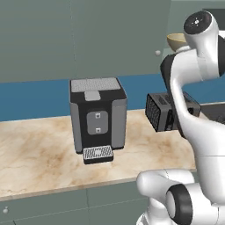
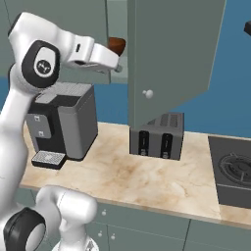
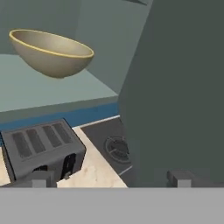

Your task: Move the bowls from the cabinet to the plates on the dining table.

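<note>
A smooth, round olive bowl (image 3: 51, 51) sits on the pale shelf (image 3: 43, 89) of the matte grey-green cabinet (image 3: 175, 87), a glossy brown bowl (image 2: 116, 45) beside it, while the gripper (image 3: 109, 178), fingers spread wide and empty, hangs below the olive bowl, near the open door.

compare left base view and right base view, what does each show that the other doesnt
Left base view alone: the pale yellowish-olive bowl up in the cabinet, behind the arm.

Right base view alone: the dark reddish-brown bowl beyond the hand, the swung-open cabinet door with its knob, and the stove burner at the right.

Both: the coffee machine and the toaster on the marble worktop, backed by the blue strip.
</note>
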